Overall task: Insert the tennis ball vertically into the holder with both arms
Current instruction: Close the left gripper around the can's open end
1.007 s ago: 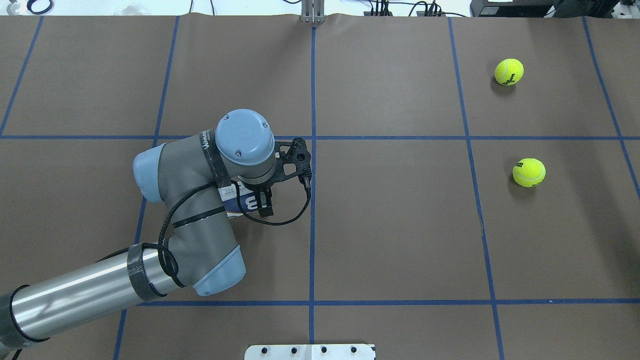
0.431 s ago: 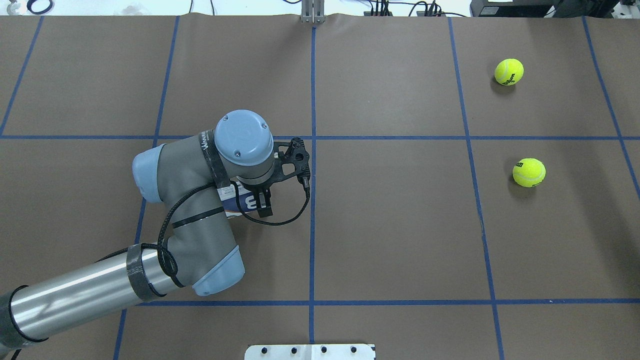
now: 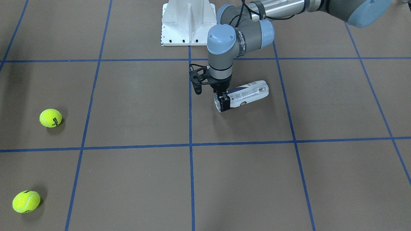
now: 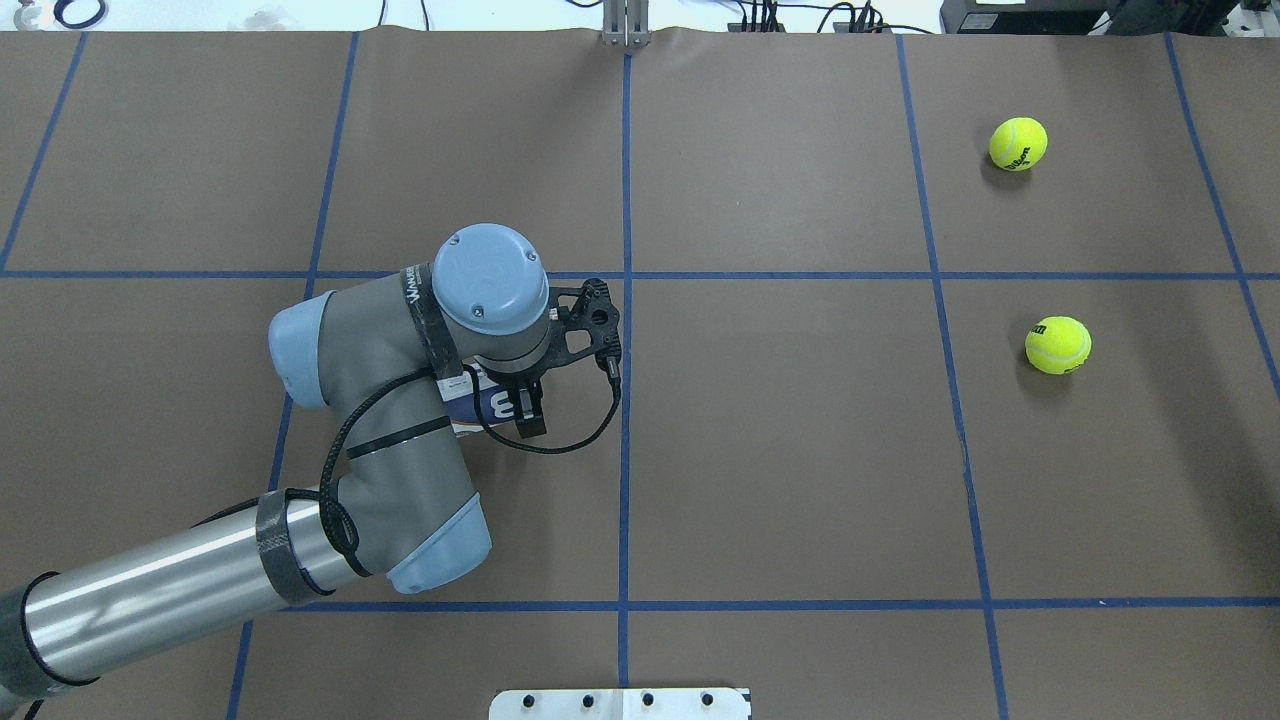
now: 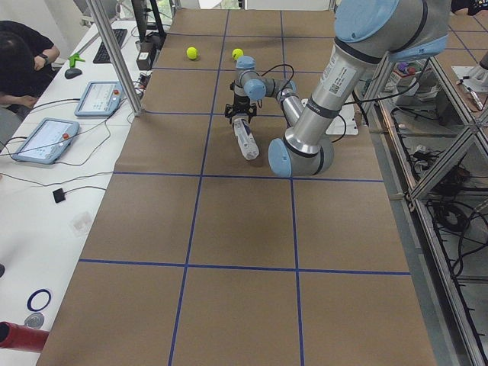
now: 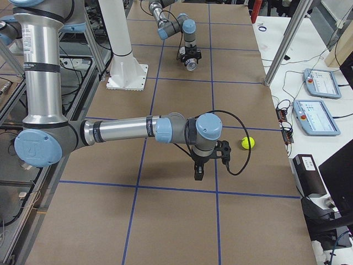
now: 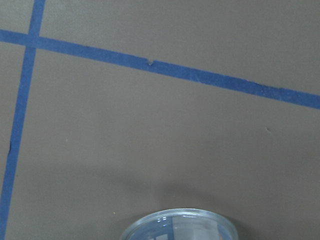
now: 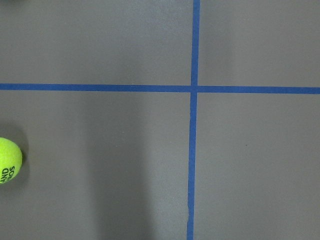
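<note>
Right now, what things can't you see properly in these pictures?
- Holder: in the overhead view the left arm covers most of it.
- Holder again: the left wrist view's bottom edge cuts off all but a bit of rim.
- Tennis ball: cut by the right wrist view's left edge.
- Right gripper: shows only in the exterior right view, too small to tell open or shut.

holder [image 3: 247,93]: showing clear plastic, navy-and-white label
tennis balls [image 4: 1018,143]: glowing yellow-green
table [image 4: 800,450]: showing brown, blue grid
left arm [image 4: 385,340]: wearing grey, light-blue caps
</note>
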`<state>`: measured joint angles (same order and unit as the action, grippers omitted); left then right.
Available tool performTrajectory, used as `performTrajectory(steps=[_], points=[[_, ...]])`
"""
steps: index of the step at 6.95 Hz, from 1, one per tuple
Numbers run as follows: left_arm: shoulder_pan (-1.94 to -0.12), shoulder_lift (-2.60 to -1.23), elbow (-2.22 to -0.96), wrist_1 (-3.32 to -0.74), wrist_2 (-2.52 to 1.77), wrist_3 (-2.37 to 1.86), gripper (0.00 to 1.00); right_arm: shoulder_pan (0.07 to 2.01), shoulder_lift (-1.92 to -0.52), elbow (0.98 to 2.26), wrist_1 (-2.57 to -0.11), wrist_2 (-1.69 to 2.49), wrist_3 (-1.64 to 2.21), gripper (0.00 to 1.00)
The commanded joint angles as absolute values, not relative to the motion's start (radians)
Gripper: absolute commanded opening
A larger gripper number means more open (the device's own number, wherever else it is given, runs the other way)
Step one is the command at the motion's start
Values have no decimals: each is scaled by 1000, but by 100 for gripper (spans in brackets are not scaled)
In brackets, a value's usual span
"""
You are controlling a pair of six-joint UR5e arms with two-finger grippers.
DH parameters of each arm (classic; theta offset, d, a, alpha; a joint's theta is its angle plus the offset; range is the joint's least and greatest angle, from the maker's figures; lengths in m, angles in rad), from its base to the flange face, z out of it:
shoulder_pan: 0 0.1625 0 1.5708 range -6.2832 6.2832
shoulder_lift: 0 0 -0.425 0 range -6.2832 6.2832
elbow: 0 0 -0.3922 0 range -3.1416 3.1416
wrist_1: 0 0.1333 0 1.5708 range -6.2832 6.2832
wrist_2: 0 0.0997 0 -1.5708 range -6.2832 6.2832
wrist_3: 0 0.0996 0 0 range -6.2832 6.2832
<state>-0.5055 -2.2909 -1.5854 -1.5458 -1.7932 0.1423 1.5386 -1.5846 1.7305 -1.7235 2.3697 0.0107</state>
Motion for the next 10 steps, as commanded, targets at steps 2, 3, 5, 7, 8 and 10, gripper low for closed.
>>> performTrajectory(steps=[2, 3, 5, 7, 8, 10], points=[[-502, -2292, -1585, -1551, -1793, 103, 99, 1539, -1585, 1730, -1724, 2368, 11, 99], [-502, -2292, -1585, -1551, -1795, 95, 99, 1539, -1585, 1730, -1723, 2368, 11, 99], [-502, -2290, -1583, -1569, -1795, 95, 99, 1539, -1585, 1729, -1724, 2367, 11, 99], [-500, -2289, -1571, -1583, -1793, 97, 99, 1539, -1585, 1729, -1724, 2368, 11, 99], [-500, -2289, -1563, -1583, -1793, 97, 99, 1539, -1585, 1730, -1723, 2368, 11, 99], [-500, -2289, -1560, -1583, -1793, 101, 98, 1539, -1585, 1729, -1723, 2368, 11, 99]])
